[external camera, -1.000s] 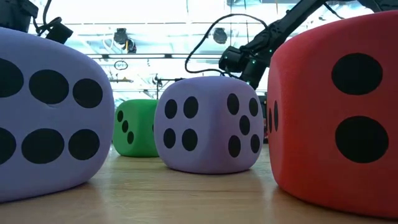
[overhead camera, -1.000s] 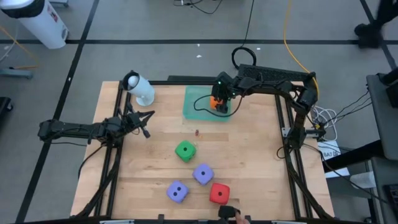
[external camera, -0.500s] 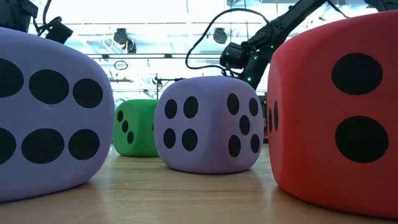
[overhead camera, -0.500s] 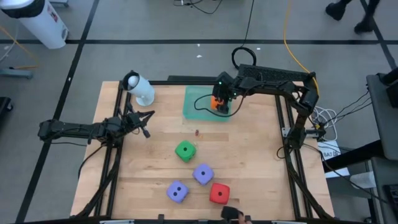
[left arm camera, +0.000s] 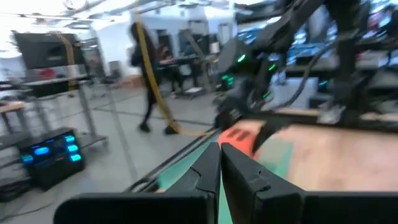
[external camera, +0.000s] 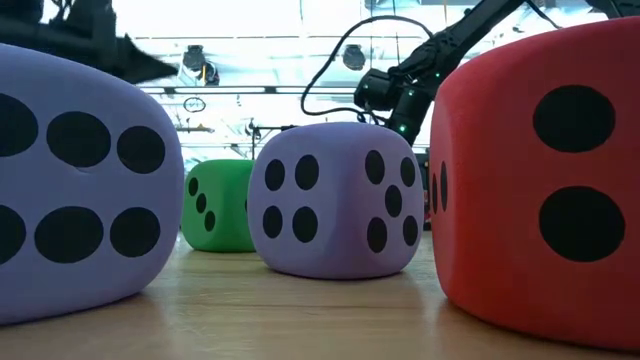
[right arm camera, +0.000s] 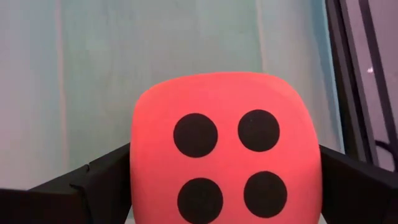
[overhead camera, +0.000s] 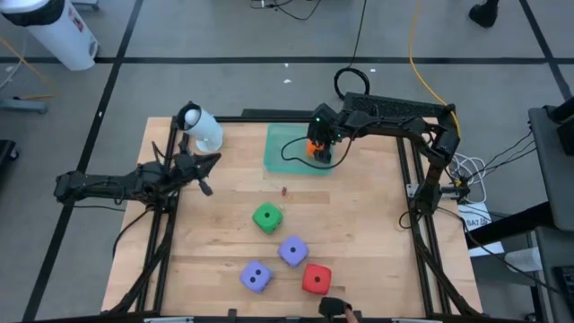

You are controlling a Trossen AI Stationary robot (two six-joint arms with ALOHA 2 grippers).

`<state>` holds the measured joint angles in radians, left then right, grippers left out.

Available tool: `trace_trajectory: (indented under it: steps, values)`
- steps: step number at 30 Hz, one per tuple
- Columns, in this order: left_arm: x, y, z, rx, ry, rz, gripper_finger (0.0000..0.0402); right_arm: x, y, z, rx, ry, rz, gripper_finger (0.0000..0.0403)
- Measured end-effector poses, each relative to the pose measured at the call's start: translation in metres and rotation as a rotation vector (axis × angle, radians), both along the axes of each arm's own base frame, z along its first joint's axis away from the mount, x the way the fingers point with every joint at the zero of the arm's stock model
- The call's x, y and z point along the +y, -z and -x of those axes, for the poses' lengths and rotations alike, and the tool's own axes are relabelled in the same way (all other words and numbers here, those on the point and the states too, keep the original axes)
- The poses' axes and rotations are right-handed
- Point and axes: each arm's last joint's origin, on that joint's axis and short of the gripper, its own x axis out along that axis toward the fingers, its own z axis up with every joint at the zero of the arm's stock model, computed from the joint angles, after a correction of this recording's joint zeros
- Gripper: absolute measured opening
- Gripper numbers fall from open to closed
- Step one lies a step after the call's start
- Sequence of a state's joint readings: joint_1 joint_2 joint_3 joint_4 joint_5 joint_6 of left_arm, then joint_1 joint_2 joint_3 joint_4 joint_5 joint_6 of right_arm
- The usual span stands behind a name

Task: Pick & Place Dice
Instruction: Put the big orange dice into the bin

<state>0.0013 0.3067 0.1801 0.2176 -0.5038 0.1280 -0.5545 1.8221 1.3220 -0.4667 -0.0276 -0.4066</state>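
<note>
The orange die [right arm camera: 225, 152] sat on the translucent green tray [overhead camera: 285, 144] at the far side of the table, four pips facing the right wrist camera. The right gripper [overhead camera: 317, 144] stood directly over it with its jaws spread wide, one dark finger [right arm camera: 93, 183] on each flank of the cube. From the wrist view the fingers looked close to the die's sides, but whether they touched it could not be told; nothing seemed squeezed, so the die appeared to rest on the tray rather than hang in a grip.

If this was the release, doing it well would mean keeping the jaws fully apart and lifting straight up, so neither finger drags the soft cube off the tray or tips it onto another face.

The left gripper [overhead camera: 203, 170] hovered over the table's left part near a white cylinder [overhead camera: 202, 128], fingers pressed together and holding nothing.

By count: five dice in all. One orange on the tray; one green die [overhead camera: 266, 217] mid-table; two purple-blue dice [overhead camera: 292, 250] and one red die [overhead camera: 316, 279] grouped near the front edge. One tray, two arms.
</note>
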Motion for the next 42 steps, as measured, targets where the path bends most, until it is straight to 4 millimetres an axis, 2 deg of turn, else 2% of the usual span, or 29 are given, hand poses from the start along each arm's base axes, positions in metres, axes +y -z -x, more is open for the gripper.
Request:
trace_trajectory:
  steps: [4, 8, 12, 17, 20, 24, 31, 35, 39, 42]
  values:
    - [0.002, -0.024, -0.017, -0.021, 0.015, -0.002, 0.0026, -0.001, -0.001, -0.001, -0.006, -0.02, 0.018, 0.0397]
    - [0.012, -0.035, -0.052, 0.074, 0.055, -0.001, 0.0026, -0.001, -0.001, -0.002, -0.017, -0.02, 0.025, 0.0398]
    - [0.038, -0.035, -0.098, 0.155, 0.123, -0.005, 0.0026, -0.001, -0.002, -0.003, -0.024, -0.023, 0.03, 0.0398]
    - [0.085, -0.039, -0.139, 0.179, 0.133, 0.058, 0.0019, 0.001, -0.002, -0.004, -0.021, -0.048, 0.039, 0.0398]
    - [0.113, -0.034, -0.159, 0.198, 0.186, 0.139, 0.0005, 0.002, -0.002, -0.005, -0.018, -0.063, 0.046, 0.0398]
    - [0.144, -0.018, -0.176, 0.236, 0.209, 0.279, 0.0008, 0.002, -0.003, -0.005, -0.019, -0.081, 0.059, 0.0398]
    - [0.183, 0.011, -0.205, 0.257, 0.237, 0.54, 0.0006, 0.0, -0.006, -0.01, -0.068, -0.081, 0.089, 0.0398]
    - [0.192, 0.011, -0.226, 0.259, 0.369, 0.592, 0.0003, 0.001, -0.007, -0.011, -0.093, -0.099, 0.075, 0.0397]
    - [0.191, 0.009, -0.249, 0.307, 0.404, 0.606, 0.0003, 0.003, -0.007, -0.014, -0.113, -0.117, 0.066, 0.0397]
    - [0.196, 0.011, -0.257, 0.356, 0.416, 0.646, 0.0003, 0.006, -0.008, -0.017, -0.125, -0.125, 0.074, 0.0397]
